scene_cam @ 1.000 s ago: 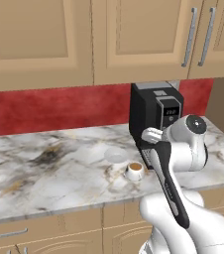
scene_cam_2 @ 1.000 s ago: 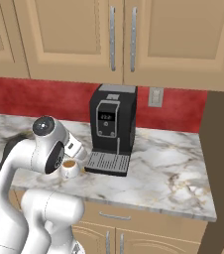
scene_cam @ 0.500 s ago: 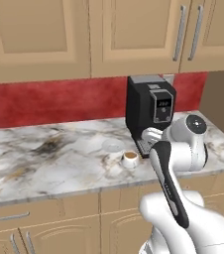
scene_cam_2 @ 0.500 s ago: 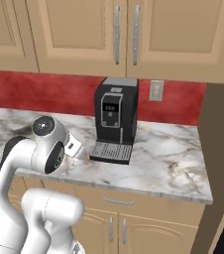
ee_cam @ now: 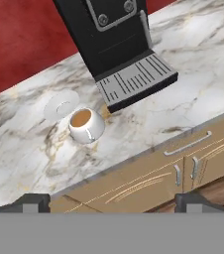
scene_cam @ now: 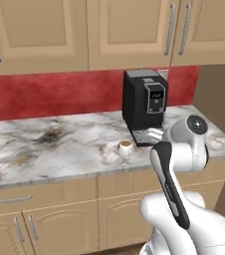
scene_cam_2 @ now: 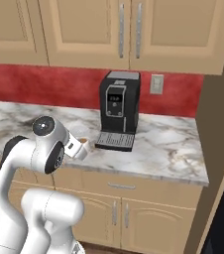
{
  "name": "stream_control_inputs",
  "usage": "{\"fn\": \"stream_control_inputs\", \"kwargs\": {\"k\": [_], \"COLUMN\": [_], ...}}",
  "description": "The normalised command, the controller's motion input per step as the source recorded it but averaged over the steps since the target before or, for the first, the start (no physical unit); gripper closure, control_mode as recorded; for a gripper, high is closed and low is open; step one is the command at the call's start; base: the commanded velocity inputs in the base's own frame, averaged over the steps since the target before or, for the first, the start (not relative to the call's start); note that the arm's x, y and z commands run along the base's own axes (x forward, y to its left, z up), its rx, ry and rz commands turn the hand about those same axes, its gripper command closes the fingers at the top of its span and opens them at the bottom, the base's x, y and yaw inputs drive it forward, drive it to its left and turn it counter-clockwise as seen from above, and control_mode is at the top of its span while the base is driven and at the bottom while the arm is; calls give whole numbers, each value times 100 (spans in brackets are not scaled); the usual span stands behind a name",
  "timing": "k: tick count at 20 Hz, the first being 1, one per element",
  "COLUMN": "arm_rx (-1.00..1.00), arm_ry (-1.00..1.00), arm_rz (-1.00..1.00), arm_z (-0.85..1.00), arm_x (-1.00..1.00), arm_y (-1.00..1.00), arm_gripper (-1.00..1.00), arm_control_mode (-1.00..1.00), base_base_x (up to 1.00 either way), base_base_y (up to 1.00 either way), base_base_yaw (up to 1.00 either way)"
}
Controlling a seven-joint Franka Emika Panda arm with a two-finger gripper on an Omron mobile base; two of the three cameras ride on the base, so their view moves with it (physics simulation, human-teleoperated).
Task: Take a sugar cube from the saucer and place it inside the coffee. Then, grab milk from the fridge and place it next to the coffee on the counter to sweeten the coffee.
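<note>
A small white cup (ee_cam: 86, 125) of brown coffee stands on the marbled counter (ee_cam: 193, 94), just beside a round white saucer (ee_cam: 61, 104) and the black coffee machine (ee_cam: 115, 44). The end effector (ee_cam: 111, 201) hangs above, fingers spread wide, holding nothing.

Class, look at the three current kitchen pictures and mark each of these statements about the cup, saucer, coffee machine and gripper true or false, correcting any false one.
1. The coffee stands on the counter beside the saucer, not on it. True.
2. The cup is empty. False: brown liquid shows inside it.
3. The black coffee machine stands against the red wall. True.
4. The gripper is shut on the cup. False: its fingertips stand wide apart, away from the cup, holding nothing.
5. The cabinet doors above the counter hang open. False: they are closed.
</note>
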Motion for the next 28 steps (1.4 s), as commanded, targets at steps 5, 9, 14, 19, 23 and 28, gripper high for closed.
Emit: {"fn": "stream_control_inputs", "kwargs": {"k": [5,9,14,19,23,28], "arm_rx": [0,0,0,0,0,0], "arm_ry": [0,0,0,0,0,0], "arm_rz": [0,0,0,0,0,0], "arm_z": [0,0,0,0,0,0], "arm_x": [0,0,0,0,0,0], "arm_y": [0,0,0,0,0,0], "arm_gripper": [-100,-100,-100,-100,-100,-100], "arm_control_mode": [100,100,100,100,100,100], "base_base_x": [-49,-47,-46,-45,-49,-62], "base_base_y": [0,0,0,0,0,-1], "base_base_yaw": [0,0,0,0,0,0]}}
